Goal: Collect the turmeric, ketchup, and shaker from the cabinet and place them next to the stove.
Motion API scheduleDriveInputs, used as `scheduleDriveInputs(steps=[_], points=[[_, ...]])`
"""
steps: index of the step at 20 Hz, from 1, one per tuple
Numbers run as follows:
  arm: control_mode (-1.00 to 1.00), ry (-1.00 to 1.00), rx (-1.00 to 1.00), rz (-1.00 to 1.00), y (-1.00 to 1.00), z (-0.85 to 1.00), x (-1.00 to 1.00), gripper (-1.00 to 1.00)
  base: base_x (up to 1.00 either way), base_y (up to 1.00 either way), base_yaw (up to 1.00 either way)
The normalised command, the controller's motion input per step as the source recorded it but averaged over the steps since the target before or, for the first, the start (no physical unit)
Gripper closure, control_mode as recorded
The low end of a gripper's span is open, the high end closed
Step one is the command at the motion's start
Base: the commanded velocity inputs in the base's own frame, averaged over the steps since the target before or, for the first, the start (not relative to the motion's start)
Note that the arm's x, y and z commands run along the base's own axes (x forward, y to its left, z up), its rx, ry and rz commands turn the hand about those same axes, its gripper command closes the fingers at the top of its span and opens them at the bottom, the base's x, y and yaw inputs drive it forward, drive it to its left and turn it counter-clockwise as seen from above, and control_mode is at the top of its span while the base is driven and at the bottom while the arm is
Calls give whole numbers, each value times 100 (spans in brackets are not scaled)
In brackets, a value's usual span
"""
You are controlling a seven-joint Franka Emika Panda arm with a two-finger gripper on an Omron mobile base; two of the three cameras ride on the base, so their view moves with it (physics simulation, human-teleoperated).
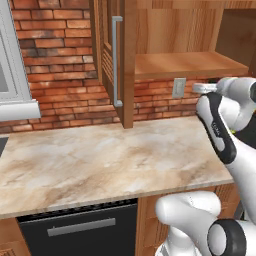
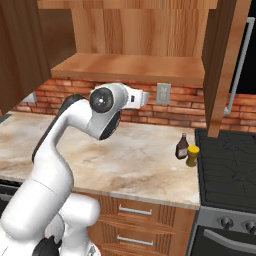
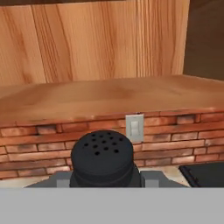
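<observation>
Kitchen — stove (image 2: 227,172), marbled counter (image 1: 100,160), wall cabinet (image 2: 130,67).

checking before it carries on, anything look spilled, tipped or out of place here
Nothing stands out. The ketchup and turmeric stand upright side by side on the counter beside the stove, nothing spilled. The shaker sits upright in the end effector, below the bare cabinet shelf.

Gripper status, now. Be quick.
Gripper: shut on the black shaker, which sits between the fingers in the hand view.
</observation>
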Motion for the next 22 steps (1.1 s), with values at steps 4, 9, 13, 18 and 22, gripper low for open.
scheduleDriveInputs(steps=[4,9,13,18,22], points=[[-100,0,0,12,-100,-76,-92,100,0,0,0],[-100,0,-2,12,-97,-87,-67,100,0,0,0],[-100,1,-6,11,-79,-79,-22,100,0,0,0],[-100,0,-6,9,-64,-52,-9,100,0,0,0],[-100,0,-3,13,-64,-43,6,100,0,0,0]])
